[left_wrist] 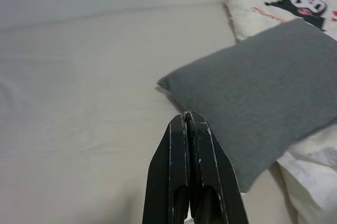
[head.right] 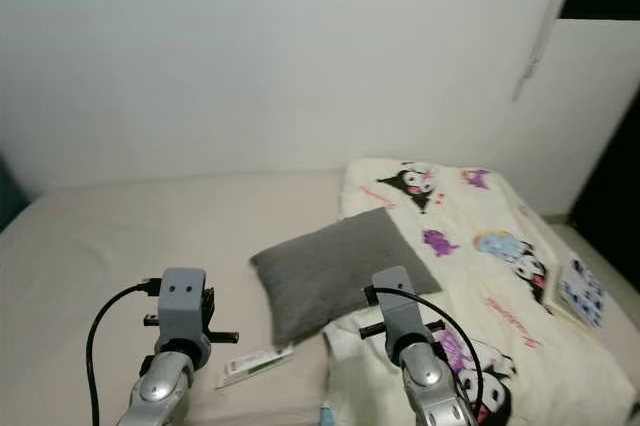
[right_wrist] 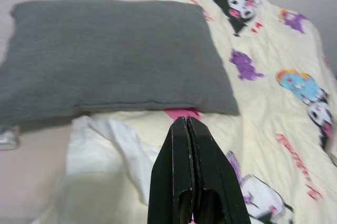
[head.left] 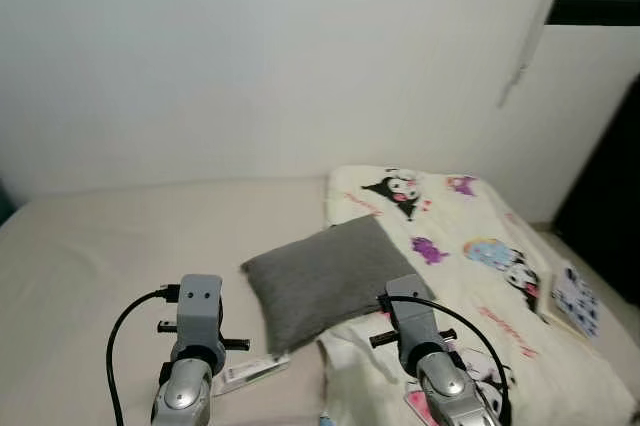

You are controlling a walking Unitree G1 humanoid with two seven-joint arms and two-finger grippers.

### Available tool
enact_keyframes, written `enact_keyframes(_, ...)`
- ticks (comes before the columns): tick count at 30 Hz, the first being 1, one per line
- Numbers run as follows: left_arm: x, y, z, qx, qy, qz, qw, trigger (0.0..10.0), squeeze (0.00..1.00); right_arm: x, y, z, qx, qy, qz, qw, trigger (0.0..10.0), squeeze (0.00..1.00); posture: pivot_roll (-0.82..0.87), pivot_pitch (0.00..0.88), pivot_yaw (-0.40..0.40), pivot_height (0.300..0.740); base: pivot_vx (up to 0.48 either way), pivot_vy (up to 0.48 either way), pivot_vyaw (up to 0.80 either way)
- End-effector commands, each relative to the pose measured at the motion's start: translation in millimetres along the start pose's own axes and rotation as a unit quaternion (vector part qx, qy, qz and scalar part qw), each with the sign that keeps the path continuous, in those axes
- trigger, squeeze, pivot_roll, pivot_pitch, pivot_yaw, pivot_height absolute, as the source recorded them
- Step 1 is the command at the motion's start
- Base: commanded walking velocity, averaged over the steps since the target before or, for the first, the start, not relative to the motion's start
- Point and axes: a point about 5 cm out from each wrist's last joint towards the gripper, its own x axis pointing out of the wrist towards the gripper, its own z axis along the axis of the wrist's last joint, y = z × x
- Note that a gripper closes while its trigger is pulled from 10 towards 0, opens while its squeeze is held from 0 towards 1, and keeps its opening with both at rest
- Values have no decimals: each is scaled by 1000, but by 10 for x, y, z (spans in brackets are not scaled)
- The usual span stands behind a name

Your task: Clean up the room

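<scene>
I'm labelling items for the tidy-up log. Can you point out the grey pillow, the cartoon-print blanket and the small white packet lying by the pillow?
grey pillow (head.left: 330, 276): left eye view, middle of its top face.
cartoon-print blanket (head.left: 470, 246): left eye view, flat printed stretch right of the pillow.
small white packet (head.right: 255, 363): right eye view, middle of the packet.

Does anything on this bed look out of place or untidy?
Yes. The grey pillow lies skewed mid-bed, half on the cartoon-print blanket, which is bunched over one side. A small white packet lies on the bare sheet beside the pillow, and a patterned booklet sits at the blanket's far edge.
</scene>
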Motion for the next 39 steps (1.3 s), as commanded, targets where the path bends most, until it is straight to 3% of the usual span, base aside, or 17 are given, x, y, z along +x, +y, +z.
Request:
enact_keyframes(1, -6, 28, -33, 0, 11, 1, 1000, 10000, 0, -2, 51, -13, 0, 5, 9, 1000, 10000, 0, -25, 36, -63, 740, 0, 0, 0)
enact_keyframes(7, -33, 50, -51, 20, 7, -12, 1000, 10000, 0, -32, 40, -80, 11, 13, 15, 1000, 10000, 0, -25, 39, -64, 740, 0, 0, 0)
enact_keyframes(29, -79, 43, -140, 38, 21, -36, 998, 10000, 0, -72, 41, -106, 16, 11, 29, 999, 10000, 0, -28, 48, -60, 653, 0, 0, 0)
enact_keyframes(39, -97, 5, -153, 43, 22, -52, 997, 10000, 0, -89, 46, -126, 24, 13, 33, 999, 10000, 0, -29, 49, -57, 648, 0, 0, 0)
